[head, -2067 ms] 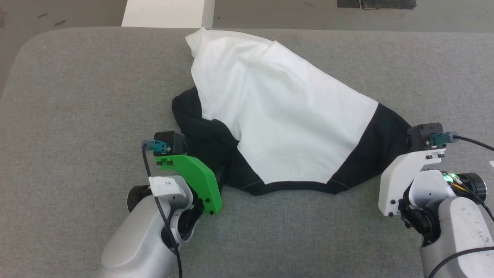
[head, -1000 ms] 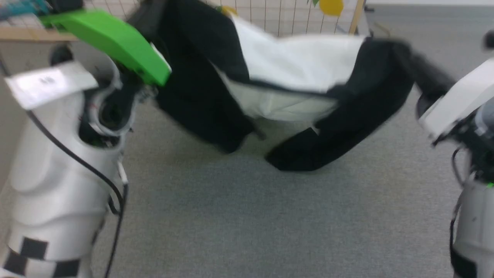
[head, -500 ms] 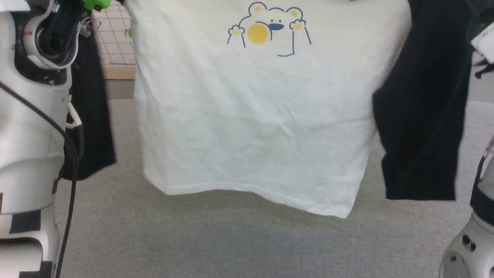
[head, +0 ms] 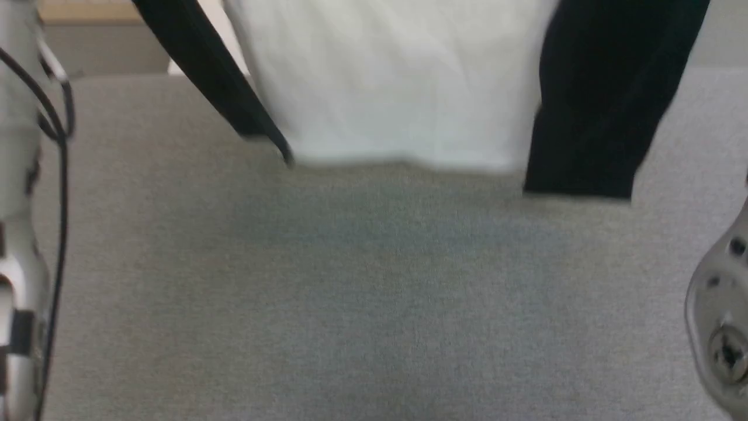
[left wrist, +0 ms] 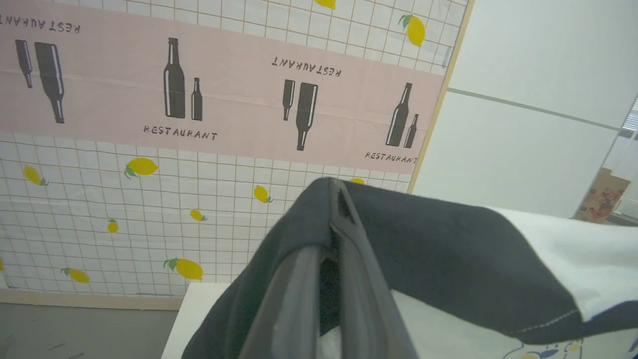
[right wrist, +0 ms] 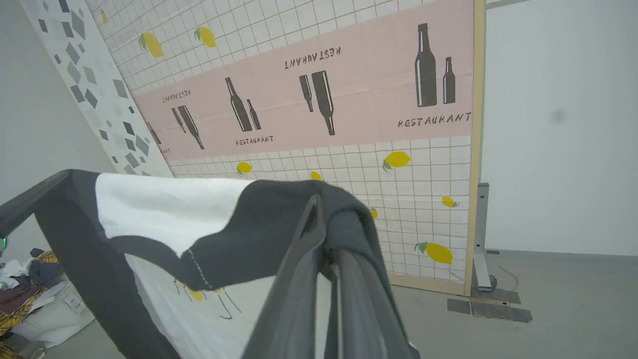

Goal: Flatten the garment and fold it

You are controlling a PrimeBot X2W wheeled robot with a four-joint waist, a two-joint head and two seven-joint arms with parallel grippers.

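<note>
Now holding the garment [head: 397,88] up over the grey surface [head: 374,304], white body between two black sleeves, hem apparently clear of that surface though blurred. Pinching black shoulder fabric with the left tool [left wrist: 336,204], closed tight on the cloth, high above the surface. Pinching the opposite black shoulder with the right tool [right wrist: 324,229], likewise closed on cloth, above the surface.

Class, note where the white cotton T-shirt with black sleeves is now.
Head view, top centre: the white T-shirt hangs above the grey fabric table, black cloth pinched by the left tool and right tool.
</note>
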